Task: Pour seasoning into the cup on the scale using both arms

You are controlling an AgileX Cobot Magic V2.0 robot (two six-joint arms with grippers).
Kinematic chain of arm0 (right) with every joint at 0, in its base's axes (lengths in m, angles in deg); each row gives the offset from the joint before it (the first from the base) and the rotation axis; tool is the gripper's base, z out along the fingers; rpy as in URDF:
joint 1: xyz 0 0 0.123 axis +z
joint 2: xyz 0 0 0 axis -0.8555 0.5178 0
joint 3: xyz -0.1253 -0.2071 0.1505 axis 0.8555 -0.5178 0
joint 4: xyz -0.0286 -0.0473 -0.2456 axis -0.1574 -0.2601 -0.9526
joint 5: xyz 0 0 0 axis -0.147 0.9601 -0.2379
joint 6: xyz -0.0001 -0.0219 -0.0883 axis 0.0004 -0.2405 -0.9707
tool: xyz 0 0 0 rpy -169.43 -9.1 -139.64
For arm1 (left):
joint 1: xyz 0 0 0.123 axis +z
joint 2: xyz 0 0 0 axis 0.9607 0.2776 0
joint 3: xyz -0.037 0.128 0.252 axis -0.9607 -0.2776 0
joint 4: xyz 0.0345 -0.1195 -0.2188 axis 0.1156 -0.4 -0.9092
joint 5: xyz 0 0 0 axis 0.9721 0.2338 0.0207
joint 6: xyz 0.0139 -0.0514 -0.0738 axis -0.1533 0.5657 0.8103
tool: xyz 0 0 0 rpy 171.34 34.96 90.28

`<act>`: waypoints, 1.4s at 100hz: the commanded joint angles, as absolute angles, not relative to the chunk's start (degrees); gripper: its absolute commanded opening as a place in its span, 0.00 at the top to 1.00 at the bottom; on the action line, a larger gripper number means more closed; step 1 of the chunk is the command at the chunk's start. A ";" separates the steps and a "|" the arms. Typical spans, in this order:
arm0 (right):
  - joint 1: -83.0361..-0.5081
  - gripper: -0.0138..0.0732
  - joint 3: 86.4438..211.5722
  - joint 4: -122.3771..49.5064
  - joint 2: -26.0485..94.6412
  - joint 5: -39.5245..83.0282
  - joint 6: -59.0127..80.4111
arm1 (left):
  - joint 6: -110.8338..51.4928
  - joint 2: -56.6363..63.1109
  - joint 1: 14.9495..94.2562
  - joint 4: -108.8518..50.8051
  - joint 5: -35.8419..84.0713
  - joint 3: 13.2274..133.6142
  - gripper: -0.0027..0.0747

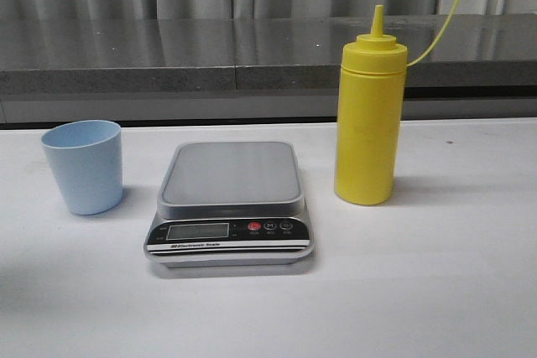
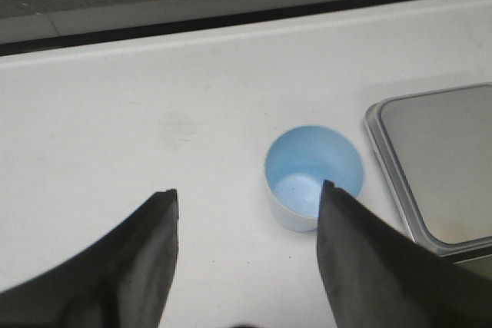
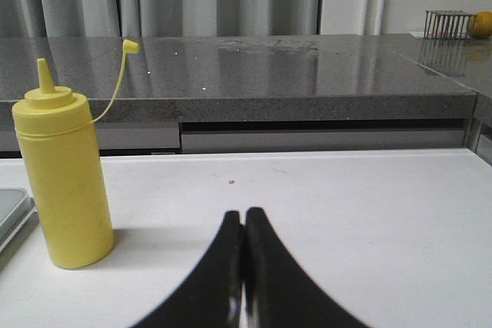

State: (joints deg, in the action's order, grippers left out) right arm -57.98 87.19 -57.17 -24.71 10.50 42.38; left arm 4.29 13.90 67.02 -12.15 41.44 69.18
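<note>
The yellow seasoning bottle (image 1: 367,115) stands upright on the white table, right of the scale (image 1: 231,203), its cap off and hanging on the tether. The pale blue cup (image 1: 84,165) stands upright and empty left of the scale, on the table. Neither arm shows in the front view. In the left wrist view my left gripper (image 2: 247,190) is open above the table, with the cup (image 2: 314,176) just beyond its one fingertip and the scale (image 2: 438,163) beside it. In the right wrist view my right gripper (image 3: 244,213) is shut and empty, with the bottle (image 3: 65,182) off to its side.
A grey stone counter (image 1: 168,56) runs along the back of the white table (image 1: 436,274), with curtains behind it. A wire basket (image 3: 450,22) with a yellow fruit stands far off on that counter in the right wrist view.
</note>
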 commanded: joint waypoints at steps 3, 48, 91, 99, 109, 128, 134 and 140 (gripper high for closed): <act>-58.18 0.92 87.06 -57.31 -25.46 6.38 41.95 | 4.28 17.97 64.62 -13.00 40.34 74.22 0.45; -58.18 0.92 87.06 -57.31 -25.46 6.38 41.95 | 4.28 36.31 63.59 -15.94 42.88 82.97 0.45; -58.18 0.92 87.06 -57.31 -25.46 6.38 41.95 | 4.49 45.01 63.59 -15.92 38.70 83.19 0.45; -58.18 0.92 87.06 -57.31 -25.46 6.38 41.95 | 4.49 45.13 63.59 -15.96 38.53 83.19 0.45; -58.18 0.92 87.06 -57.31 -25.46 6.38 41.95 | 4.49 45.13 63.59 -15.96 38.80 83.19 0.46; -58.18 0.92 87.06 -57.31 -25.46 6.38 41.95 | 4.49 45.13 63.59 -16.37 39.04 83.19 0.67; -58.18 0.92 87.06 -57.31 -25.46 6.38 41.95 | 4.49 45.13 63.59 -16.37 39.04 83.19 0.73; -58.18 0.92 87.06 -57.31 -25.46 6.38 41.95 | 4.49 45.13 63.59 -16.46 39.04 83.19 0.79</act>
